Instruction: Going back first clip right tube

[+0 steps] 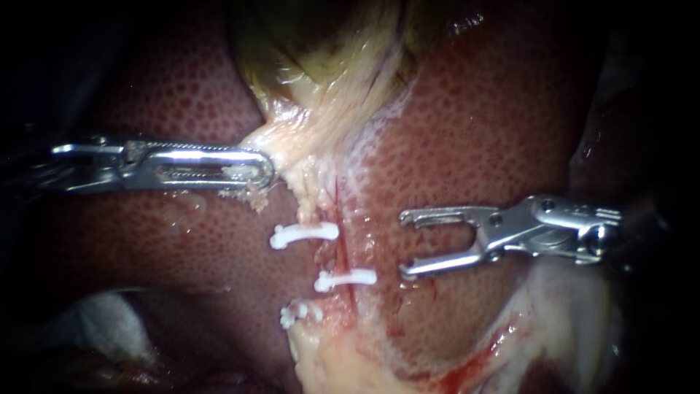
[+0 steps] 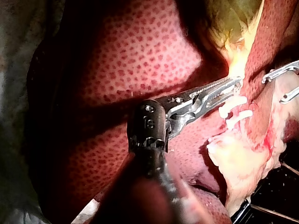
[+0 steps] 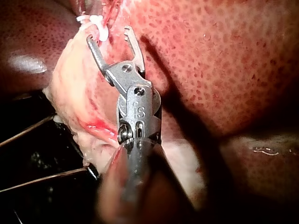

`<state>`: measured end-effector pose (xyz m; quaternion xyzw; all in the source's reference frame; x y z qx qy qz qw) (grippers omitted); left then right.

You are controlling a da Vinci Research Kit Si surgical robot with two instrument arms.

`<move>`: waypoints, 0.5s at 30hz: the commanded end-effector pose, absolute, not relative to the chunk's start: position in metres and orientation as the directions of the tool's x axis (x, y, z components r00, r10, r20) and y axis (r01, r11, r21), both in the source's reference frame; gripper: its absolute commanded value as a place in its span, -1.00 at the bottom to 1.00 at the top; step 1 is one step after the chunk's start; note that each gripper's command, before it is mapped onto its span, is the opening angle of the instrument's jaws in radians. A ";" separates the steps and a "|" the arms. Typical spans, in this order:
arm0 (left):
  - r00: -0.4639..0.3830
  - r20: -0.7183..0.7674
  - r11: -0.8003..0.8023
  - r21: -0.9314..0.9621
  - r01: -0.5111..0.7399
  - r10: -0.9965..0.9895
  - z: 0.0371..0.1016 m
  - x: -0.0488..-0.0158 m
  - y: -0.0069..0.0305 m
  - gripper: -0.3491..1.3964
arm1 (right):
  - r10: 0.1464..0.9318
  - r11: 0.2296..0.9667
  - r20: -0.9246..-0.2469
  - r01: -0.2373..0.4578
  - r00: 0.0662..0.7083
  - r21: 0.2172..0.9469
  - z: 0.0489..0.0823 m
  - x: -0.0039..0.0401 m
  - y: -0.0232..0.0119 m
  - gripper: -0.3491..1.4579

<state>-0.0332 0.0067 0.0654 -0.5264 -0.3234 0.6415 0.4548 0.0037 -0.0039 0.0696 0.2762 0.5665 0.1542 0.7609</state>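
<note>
Your left instrument has its claw closed on the pale tissue under the gallbladder. It draws that tissue sideways, likely to keep the tubes stretched and bare against the liver. Your right instrument holds its claw wide open and empty, just beside the middle clip but clear of it. That clip appears to cross the reddish right tube, so the open claw looks free to back away along its shaft without snagging.

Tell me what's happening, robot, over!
Silver left instrument shut on pale yellowish tissue. Silver right instrument open, empty, apart from small white clip. Nothing between them.
</note>
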 end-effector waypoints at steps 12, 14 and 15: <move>-0.043 -0.388 -0.386 -0.887 -0.254 0.921 0.0682 -0.0344 0.0066 -1.00 | 0.521 0.814 -0.797 0.103 0.305 0.571 0.0662 0.0030 -0.0029 -0.07; -0.050 -0.390 -0.389 -0.885 -0.255 0.919 0.0692 -0.0349 0.0065 -1.00 | 0.521 0.814 -0.797 0.103 0.305 0.571 0.0663 0.0030 -0.0028 -0.07; -0.057 -0.390 -0.391 -0.884 -0.256 0.919 0.0698 -0.0353 0.0064 -1.00 | 0.521 0.814 -0.797 0.102 0.305 0.572 0.0663 0.0029 -0.0028 -0.07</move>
